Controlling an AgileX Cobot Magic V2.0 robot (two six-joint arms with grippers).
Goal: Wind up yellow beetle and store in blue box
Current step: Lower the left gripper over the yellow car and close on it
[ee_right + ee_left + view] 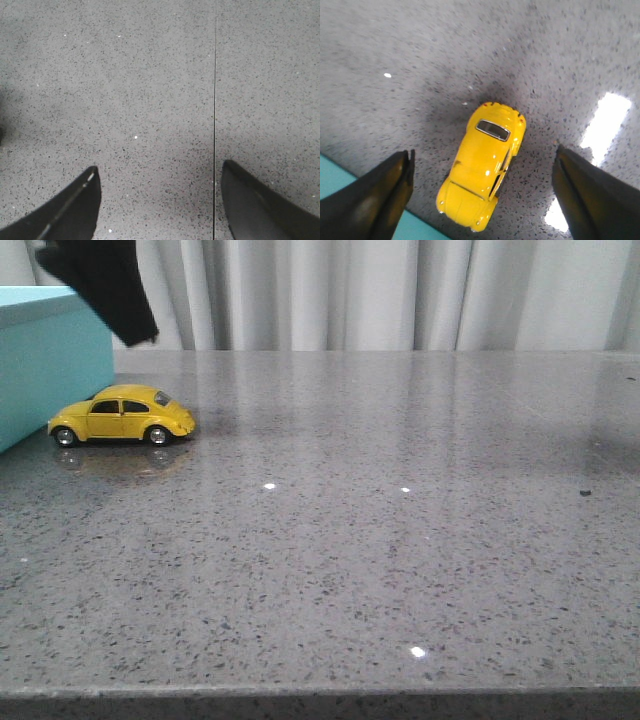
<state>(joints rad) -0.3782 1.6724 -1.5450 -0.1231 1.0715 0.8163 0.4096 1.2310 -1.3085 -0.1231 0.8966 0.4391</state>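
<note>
The yellow beetle (122, 416) stands on its wheels on the grey speckled table at the far left, right next to the blue box (50, 360). In the left wrist view the beetle (484, 165) lies between my wide-open fingers, a little below them, with a corner of the blue box (350, 200) beside it. My left gripper (482, 165) is open and empty above the car; part of it shows as a dark shape (105, 285) at the top left of the front view. My right gripper (159, 180) is open and empty over bare table.
A thin dark seam (215, 100) runs across the tabletop in the right wrist view. White curtains (380, 290) hang behind the table. The table's front edge (320, 695) runs along the bottom of the front view.
</note>
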